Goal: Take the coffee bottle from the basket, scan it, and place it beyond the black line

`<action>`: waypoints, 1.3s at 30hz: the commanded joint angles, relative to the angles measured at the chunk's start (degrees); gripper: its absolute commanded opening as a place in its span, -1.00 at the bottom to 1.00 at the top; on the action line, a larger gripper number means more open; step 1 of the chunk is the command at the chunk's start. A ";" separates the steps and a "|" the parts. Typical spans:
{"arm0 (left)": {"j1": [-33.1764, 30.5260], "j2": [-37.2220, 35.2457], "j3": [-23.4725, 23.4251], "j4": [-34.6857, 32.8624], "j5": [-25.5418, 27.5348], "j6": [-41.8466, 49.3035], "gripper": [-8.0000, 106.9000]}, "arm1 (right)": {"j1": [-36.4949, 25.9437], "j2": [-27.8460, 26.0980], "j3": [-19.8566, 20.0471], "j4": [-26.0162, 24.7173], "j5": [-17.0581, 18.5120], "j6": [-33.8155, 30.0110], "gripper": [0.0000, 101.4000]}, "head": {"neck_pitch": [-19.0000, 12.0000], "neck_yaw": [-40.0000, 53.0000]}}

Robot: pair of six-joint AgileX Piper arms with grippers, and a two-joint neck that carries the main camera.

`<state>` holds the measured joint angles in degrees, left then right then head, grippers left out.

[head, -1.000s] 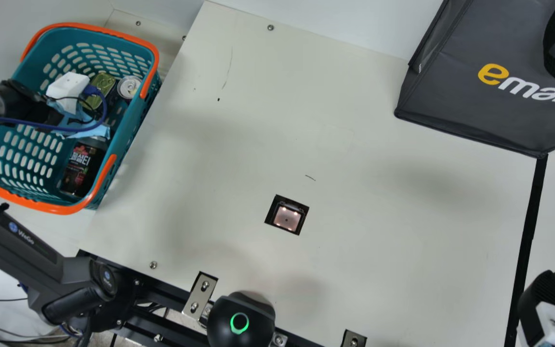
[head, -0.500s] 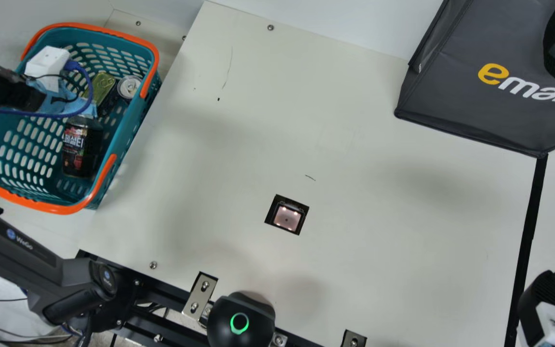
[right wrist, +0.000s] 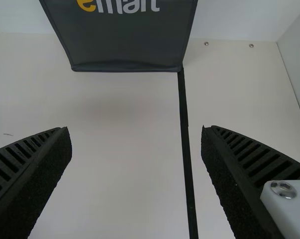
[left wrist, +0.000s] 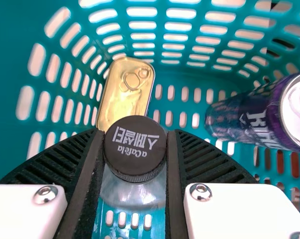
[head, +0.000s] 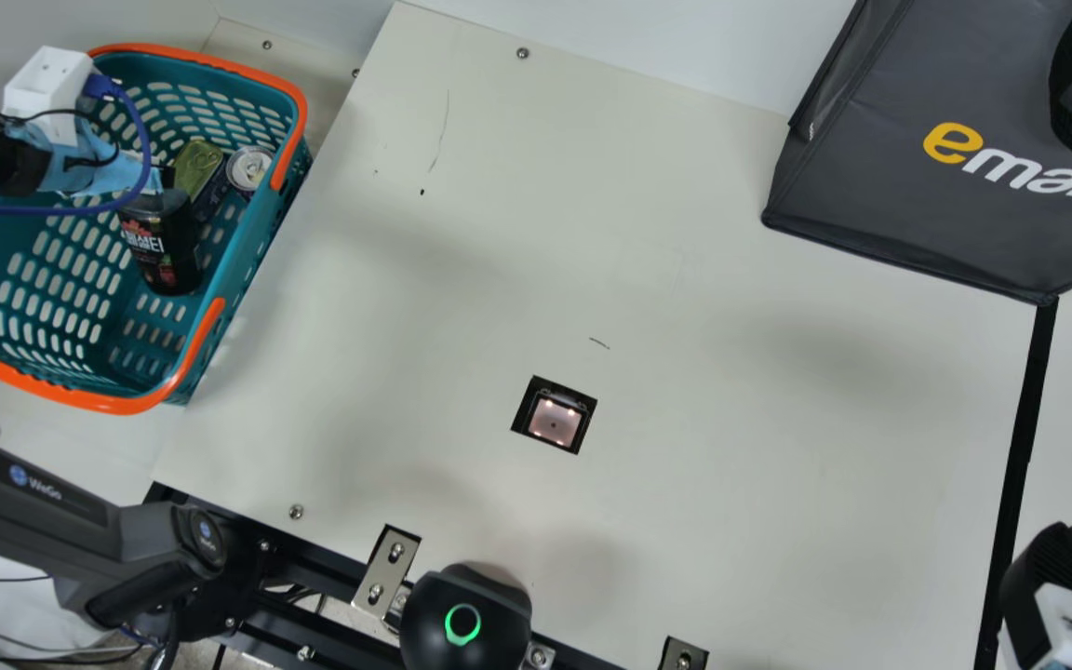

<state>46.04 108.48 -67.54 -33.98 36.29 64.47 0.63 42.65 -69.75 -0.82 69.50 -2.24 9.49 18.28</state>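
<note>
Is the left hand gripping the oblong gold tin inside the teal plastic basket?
No, the left hand holds the dark coffee bottle by its round black cap, with the gold tin beyond.

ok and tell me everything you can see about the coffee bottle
The coffee bottle is dark, its label printed in white and red, with a clear-looking shoulder, apparently plastic, and a black cap with ridged sides and pale lettering. It's closed, roughly upright, inside the teal basket. The left claw grips the cap from both sides. Whether its base touches the basket floor, I can't tell.
</note>
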 commanded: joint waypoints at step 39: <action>5.10 -15.56 -12.04 -9.13 16.49 0.10 -0.68 | 0.00 0.00 0.00 0.00 -0.13 0.00 0.79 | -1.57 0.14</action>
<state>51.22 93.07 -79.26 -42.98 52.41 64.67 0.63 42.65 -69.75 -0.82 69.38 -2.24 9.49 18.28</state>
